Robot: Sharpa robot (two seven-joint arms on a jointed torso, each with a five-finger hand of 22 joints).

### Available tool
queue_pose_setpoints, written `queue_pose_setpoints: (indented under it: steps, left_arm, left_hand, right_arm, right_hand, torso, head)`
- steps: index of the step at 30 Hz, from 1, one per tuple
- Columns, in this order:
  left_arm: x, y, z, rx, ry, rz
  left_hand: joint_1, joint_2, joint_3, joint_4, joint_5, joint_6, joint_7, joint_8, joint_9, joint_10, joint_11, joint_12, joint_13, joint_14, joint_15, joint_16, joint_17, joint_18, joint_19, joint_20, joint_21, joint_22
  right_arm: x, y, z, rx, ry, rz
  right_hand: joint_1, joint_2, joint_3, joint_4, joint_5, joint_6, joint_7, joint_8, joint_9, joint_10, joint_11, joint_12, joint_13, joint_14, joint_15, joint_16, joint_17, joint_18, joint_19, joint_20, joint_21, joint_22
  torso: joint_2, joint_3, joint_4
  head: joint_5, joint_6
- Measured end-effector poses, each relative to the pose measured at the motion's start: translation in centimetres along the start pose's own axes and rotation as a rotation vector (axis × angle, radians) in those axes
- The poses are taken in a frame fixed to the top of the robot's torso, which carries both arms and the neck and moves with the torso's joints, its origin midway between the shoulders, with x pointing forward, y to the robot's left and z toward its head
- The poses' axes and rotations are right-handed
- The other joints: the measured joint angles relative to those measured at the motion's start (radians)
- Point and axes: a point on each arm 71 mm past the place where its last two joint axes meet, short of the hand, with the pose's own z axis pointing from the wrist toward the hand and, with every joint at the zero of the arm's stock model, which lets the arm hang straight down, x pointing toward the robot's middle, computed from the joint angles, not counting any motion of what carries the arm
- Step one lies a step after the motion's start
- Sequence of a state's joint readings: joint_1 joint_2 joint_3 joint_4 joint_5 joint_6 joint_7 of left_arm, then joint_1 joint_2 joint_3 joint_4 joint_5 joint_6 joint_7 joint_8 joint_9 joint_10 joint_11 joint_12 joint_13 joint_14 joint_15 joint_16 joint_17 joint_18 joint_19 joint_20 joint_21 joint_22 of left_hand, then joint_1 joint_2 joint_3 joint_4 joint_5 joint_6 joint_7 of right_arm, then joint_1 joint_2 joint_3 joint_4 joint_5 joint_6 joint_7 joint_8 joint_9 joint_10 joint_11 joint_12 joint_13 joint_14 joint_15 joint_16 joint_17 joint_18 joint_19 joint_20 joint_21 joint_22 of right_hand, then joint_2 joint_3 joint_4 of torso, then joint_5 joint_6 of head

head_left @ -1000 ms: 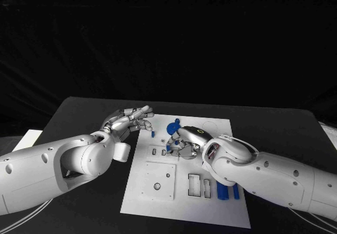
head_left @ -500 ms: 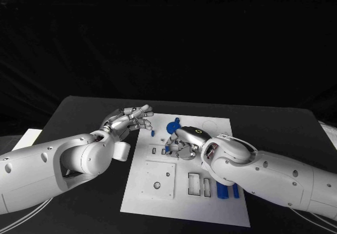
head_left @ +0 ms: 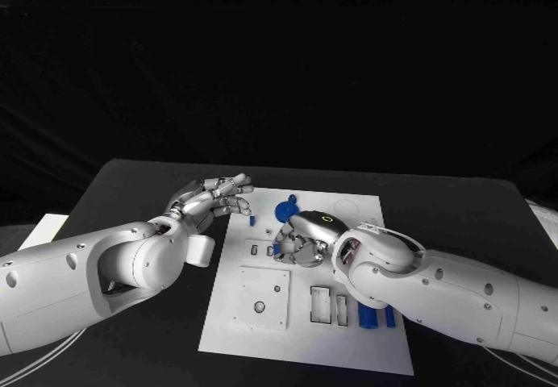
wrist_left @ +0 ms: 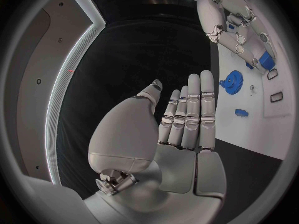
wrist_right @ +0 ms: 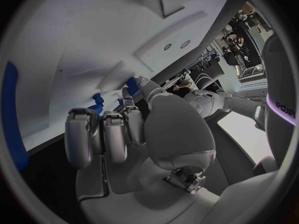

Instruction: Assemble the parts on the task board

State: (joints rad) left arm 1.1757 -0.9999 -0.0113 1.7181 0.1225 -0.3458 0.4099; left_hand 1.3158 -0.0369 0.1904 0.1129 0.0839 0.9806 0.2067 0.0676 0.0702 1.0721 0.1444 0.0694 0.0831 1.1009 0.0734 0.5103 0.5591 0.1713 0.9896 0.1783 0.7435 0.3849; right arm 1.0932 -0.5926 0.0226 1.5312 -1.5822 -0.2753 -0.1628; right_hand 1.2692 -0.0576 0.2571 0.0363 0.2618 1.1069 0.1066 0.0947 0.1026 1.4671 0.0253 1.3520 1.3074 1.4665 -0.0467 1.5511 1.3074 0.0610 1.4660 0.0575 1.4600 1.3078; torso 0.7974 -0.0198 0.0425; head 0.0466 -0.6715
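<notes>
The white task board [head_left: 305, 339] lies in the middle of the black table. A blue gear [head_left: 285, 212] and a small blue piece [head_left: 252, 219] sit near its far left corner; the left wrist view shows the gear [wrist_left: 232, 79] and the piece [wrist_left: 241, 113] too. My right hand [head_left: 302, 242] is low over the board's left middle, fingers curled, pinching a blue part [wrist_right: 96, 102] at its fingertips, also seen in the left wrist view [wrist_left: 264, 59]. My left hand [head_left: 215, 197] hovers at the board's far left edge, fingers straight [wrist_left: 187, 117], holding nothing.
Two blue bars [head_left: 378, 318] lie on the board's near right, by my right forearm. A square inset plate [head_left: 262, 298] and two rectangular slots [head_left: 329, 306] take up the near half of the board. A pale flat object [head_left: 44, 230] sits at the table's left edge.
My right hand has crept slightly left and nearer over the board with the blue part. The left hand has barely moved.
</notes>
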Motion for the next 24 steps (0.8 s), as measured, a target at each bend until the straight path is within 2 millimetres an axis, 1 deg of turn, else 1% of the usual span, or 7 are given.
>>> queue_pose_setpoints:
  steps: [5,11,14,19,21,23,24]
  left_arm:
    - [0.01,0.00,0.00,0.000,0.000,0.000]
    - [0.00,0.00,0.00,0.000,0.000,0.000]
    - [0.01,0.01,0.00,0.000,0.001,0.000]
    - [0.01,0.00,-0.01,-0.001,0.001,-0.001]
    - [0.01,0.00,-0.01,-0.001,0.001,-0.001]
    - [0.01,0.00,-0.01,-0.001,0.001,-0.001]
    - [0.01,0.00,-0.01,-0.001,0.001,-0.001]
  left_hand:
    - [0.000,0.000,0.000,0.000,0.000,0.000,0.000,0.000,0.000,0.000,0.000,0.000,0.000,0.000,0.000,0.000,0.000,0.000,0.000,0.000,0.000,0.000]
    - [0.000,0.000,0.000,0.000,0.000,0.000,0.000,0.000,0.000,0.000,0.000,0.000,0.000,0.000,0.000,0.000,0.000,0.000,0.000,0.000,0.000,0.000]
    - [0.000,0.000,0.000,0.000,0.000,0.000,0.000,0.000,0.000,0.000,0.000,0.000,0.000,0.000,0.000,0.000,0.000,0.000,0.000,0.000,0.000,0.000]
    - [0.000,0.000,0.000,0.000,0.000,0.000,0.000,0.000,0.000,0.000,0.000,0.000,0.000,0.000,0.000,0.000,-0.001,0.000,0.000,0.000,0.000,0.000]
    - [0.000,0.000,0.000,0.000,0.000,0.000,0.000,0.000,0.000,0.000,0.000,0.000,0.000,0.000,0.000,0.000,-0.001,0.000,0.000,0.000,0.000,0.000]
    - [0.000,0.000,0.000,0.000,0.000,0.000,0.000,0.000,0.000,0.000,0.000,0.000,0.000,0.000,0.000,0.000,-0.001,0.000,0.000,0.000,0.000,0.000]
    - [0.000,0.000,0.000,0.000,0.000,0.000,0.000,0.000,0.000,0.000,0.000,0.000,0.000,0.000,0.000,0.000,-0.001,0.000,0.000,0.000,0.000,0.000]
  right_arm:
    - [0.09,0.00,-0.03,0.004,0.002,-0.007]
    - [0.07,0.03,0.00,0.010,-0.001,-0.016]
    - [0.09,0.07,0.02,0.012,-0.002,-0.019]
    - [0.11,0.11,0.04,0.016,-0.005,-0.022]
    - [0.11,0.10,0.04,0.018,-0.006,-0.023]
    - [0.11,0.10,0.05,0.019,-0.008,-0.023]
    - [0.13,0.11,0.05,0.020,-0.009,-0.024]
  right_hand:
    - [-0.008,-0.008,-0.006,0.001,0.002,-0.005,0.005,-0.006,0.000,-0.001,0.001,-0.008,0.000,0.000,0.000,0.000,0.000,0.000,0.000,0.000,-0.004,0.000]
    - [-0.024,-0.024,-0.017,0.009,0.001,-0.017,0.014,-0.015,-0.005,-0.009,0.009,-0.023,0.000,0.000,0.000,0.000,0.000,0.000,0.000,0.000,-0.009,0.000]
    - [-0.032,-0.032,-0.023,0.012,-0.008,-0.030,0.020,-0.022,-0.009,-0.014,0.014,-0.035,0.000,0.000,0.000,-0.004,0.000,0.000,0.000,0.000,-0.009,0.000]
    - [-0.037,-0.037,-0.028,0.018,-0.024,-0.049,0.024,-0.026,-0.015,-0.024,0.016,-0.048,0.000,0.000,0.007,-0.004,0.000,0.000,0.000,0.000,-0.012,0.000]
    - [-0.039,-0.039,-0.035,0.019,-0.029,-0.056,0.023,-0.026,-0.017,-0.025,0.018,-0.049,0.000,0.000,0.007,-0.004,0.000,0.000,0.002,0.006,-0.012,0.000]
    - [-0.046,-0.046,-0.041,0.025,-0.044,-0.068,0.026,-0.026,-0.020,-0.026,0.018,-0.053,0.000,0.000,0.008,-0.004,0.000,0.000,0.000,0.007,-0.012,0.000]
    - [-0.047,-0.047,-0.048,0.028,-0.059,-0.076,0.027,-0.026,-0.022,-0.029,0.022,-0.053,0.000,-0.001,0.013,-0.004,0.000,0.000,0.000,0.007,-0.012,0.000]
  torso:
    - [0.000,0.0001,0.0001]
    - [0.000,0.0000,-0.0003]
    - [0.000,0.0000,-0.0004]
    - [0.000,-0.0005,-0.0004]
    - [0.000,-0.0007,-0.0004]
    - [0.000,-0.0007,-0.0005]
    - [0.000,-0.0007,-0.0005]
  head:
    - [0.000,0.000]
    - [0.003,-0.002]
    - [0.003,-0.002]
    - [0.001,-0.001]
    - [0.001,-0.001]
    - [0.000,0.000]
    - [0.000,0.000]
